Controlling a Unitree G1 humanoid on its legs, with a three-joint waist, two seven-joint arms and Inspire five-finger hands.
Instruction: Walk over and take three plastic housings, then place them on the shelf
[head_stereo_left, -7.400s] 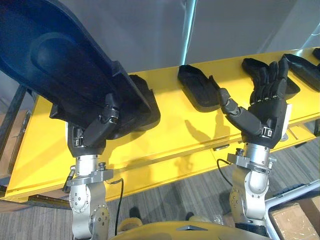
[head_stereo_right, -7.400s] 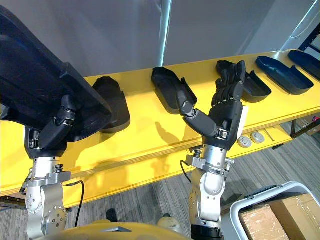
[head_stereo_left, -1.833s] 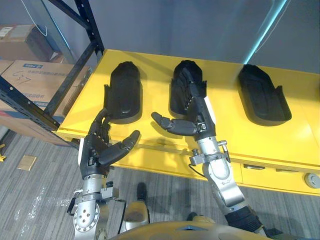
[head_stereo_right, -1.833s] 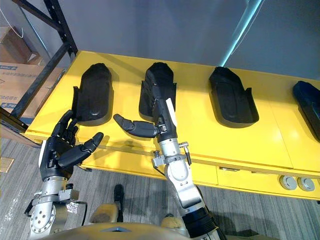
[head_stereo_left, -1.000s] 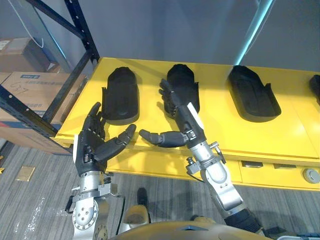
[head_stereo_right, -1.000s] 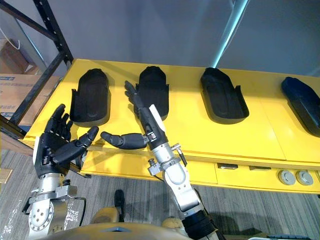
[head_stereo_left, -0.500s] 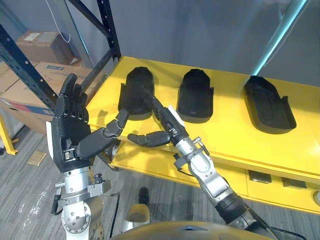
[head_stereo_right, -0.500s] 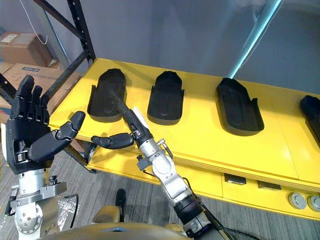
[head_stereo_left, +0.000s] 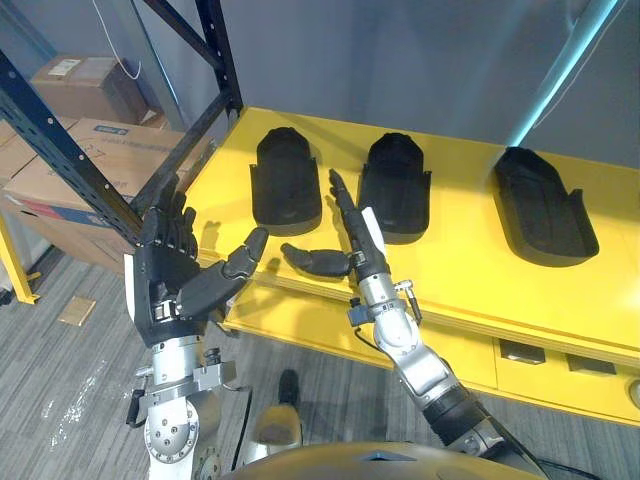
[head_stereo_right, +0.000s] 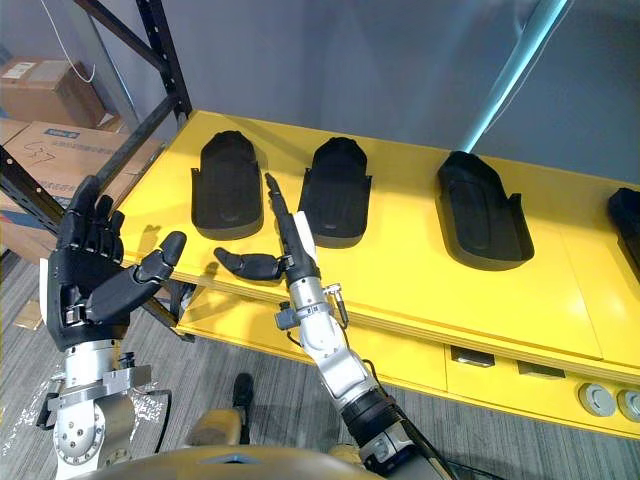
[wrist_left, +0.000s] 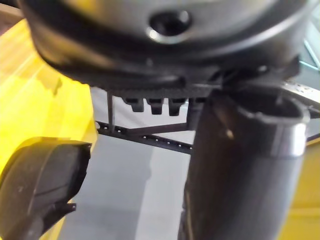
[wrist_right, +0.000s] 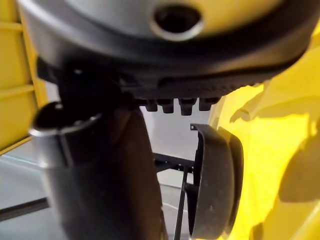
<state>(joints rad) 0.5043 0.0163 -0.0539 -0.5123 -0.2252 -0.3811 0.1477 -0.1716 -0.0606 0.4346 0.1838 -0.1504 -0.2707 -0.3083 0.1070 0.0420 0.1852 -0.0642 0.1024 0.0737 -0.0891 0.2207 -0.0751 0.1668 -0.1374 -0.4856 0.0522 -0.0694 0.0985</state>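
Since three housings (head_stereo_left: 285, 180) lie in a row on the yellow shelf (head_stereo_left: 460, 265), from 11 to 2 o'clock, the putting-down looks done. Both hands are empty and spread: the right hand (head_stereo_left: 358, 248) reaches between two housings, and the left hand (head_stereo_left: 170, 285) waits at 8 o'clock. Next, pull back gently without bumping them.

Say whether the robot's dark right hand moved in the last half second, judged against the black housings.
Yes. The right hand has shifted right, from over the leftmost black plastic housing into the gap before the next housing.

Bright, even overhead light, soft shadows on yellow bench (head_stereo_left: 465, 272) — cyan strip (head_stereo_left: 566, 60) glowing
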